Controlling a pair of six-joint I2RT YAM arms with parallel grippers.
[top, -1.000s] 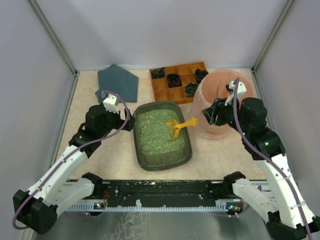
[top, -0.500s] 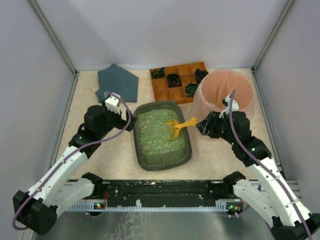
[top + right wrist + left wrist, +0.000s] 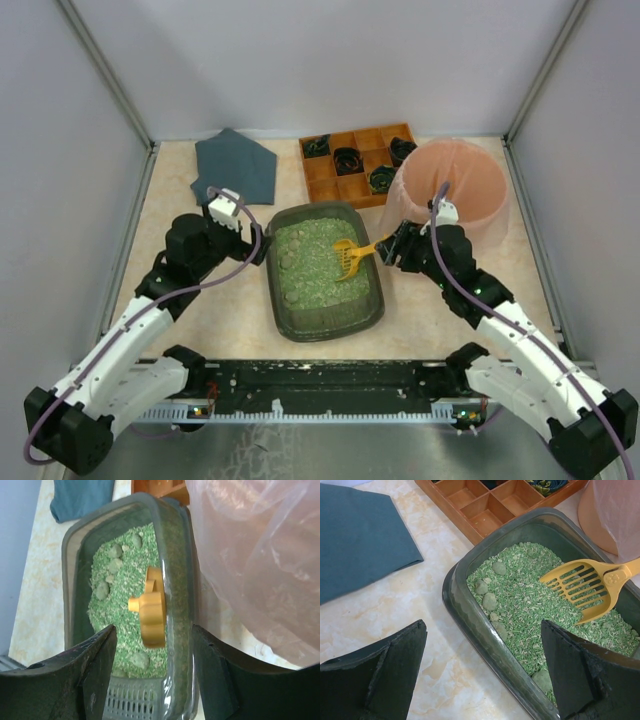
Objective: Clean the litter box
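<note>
Litter box: we see the litter box [image 3: 327, 327] at the middle of the table [image 3: 225, 305], long side running near to far, filled with green litter [image 3: 310, 275].
Clumps: we count several rounded lumps [image 3: 489, 601] on the litter, mostly along its left side.
Scoop: a yellow slotted scoop [image 3: 352, 255] lies with its head on the litter, and its handle reaches out over the right rim.
Left gripper: the left gripper [image 3: 482, 625] has its jaws spread wide and empty, and we see the box's left rim between the fingers.
Right gripper: the right gripper [image 3: 153, 628] has its jaws apart on either side of the handle's end, and we see a gap on both sides.
Pink bin: a pink bag-lined bin [image 3: 470, 185] stands just right of the box.
Far side: we see a wooden compartment tray [image 3: 325, 180] and a grey cloth [image 3: 235, 165] to its left.
</note>
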